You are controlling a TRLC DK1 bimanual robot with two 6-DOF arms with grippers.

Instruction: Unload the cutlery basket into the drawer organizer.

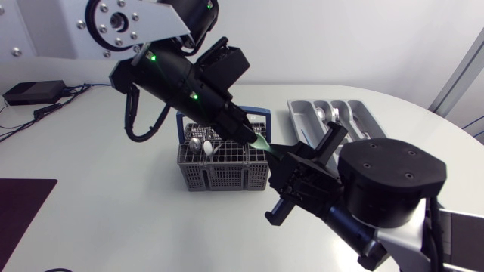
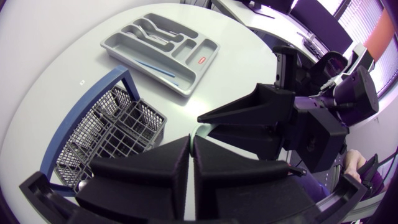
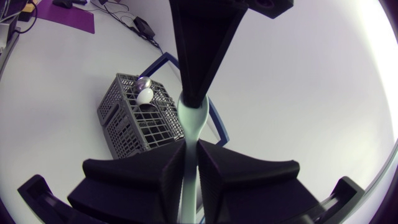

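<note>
— What else lies on the white round table [image 1: 113, 219]?
— On my left I see a dark purple flat mat [image 1: 21, 215]. Well apart from it sits a small black box [image 1: 32, 92], with thin black cables [image 1: 57, 104] trailing just beside it.

A white round table [image 1: 91, 189] bears a dark purple mat [image 1: 21, 208] and a black box [image 1: 32, 92] with cables [image 1: 57, 104].

Left gripper [image 2: 191, 138] and right gripper [image 3: 191, 145] meet tip-to-tip, fingers [image 3: 163, 171] clamping one pale utensil [image 3: 192, 121].
</note>
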